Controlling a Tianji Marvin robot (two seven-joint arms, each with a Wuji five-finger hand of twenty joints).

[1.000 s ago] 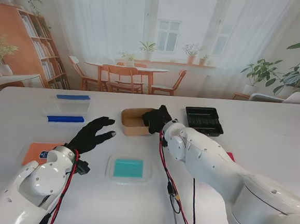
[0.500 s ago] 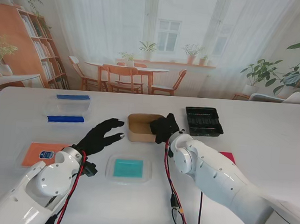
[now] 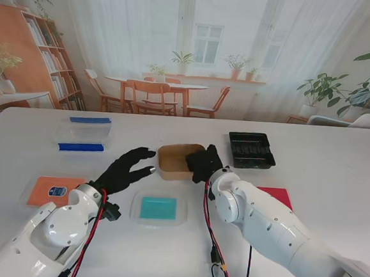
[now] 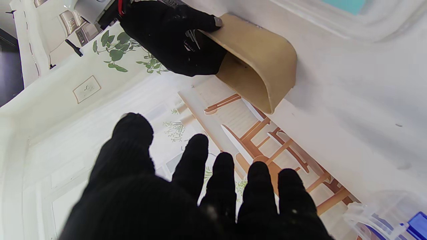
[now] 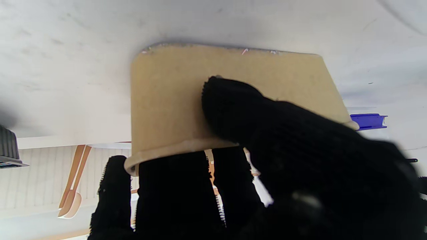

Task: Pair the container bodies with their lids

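Nearest to me, the clear lid with a teal panel [image 3: 158, 208] lies flat between the 2 arms. To its left sits an orange lid [image 3: 51, 189], and on the right a red piece [image 3: 278, 196] peeks out from behind the right forearm.

A little farther out, the left hand [image 3: 123, 169] hovers with its fingers spread, holding nothing and aimed at the tan container [image 3: 175, 160]. The right hand [image 3: 202, 162] clamps that container's right wall, thumb [image 5: 230, 103] on the outside and fingers inside the rim. The container rests on the table near the middle.

Farther still, the black tray [image 3: 251, 149] sits just right of that grip, and 1 clear piece with blue strips along 2 opposite edges waits at far left.

Here's the worry: that's a 1-wall pinch on a light box, so a fast lift could let it swing or slip free. With the black tray so close, a rightward sweep might clip it.
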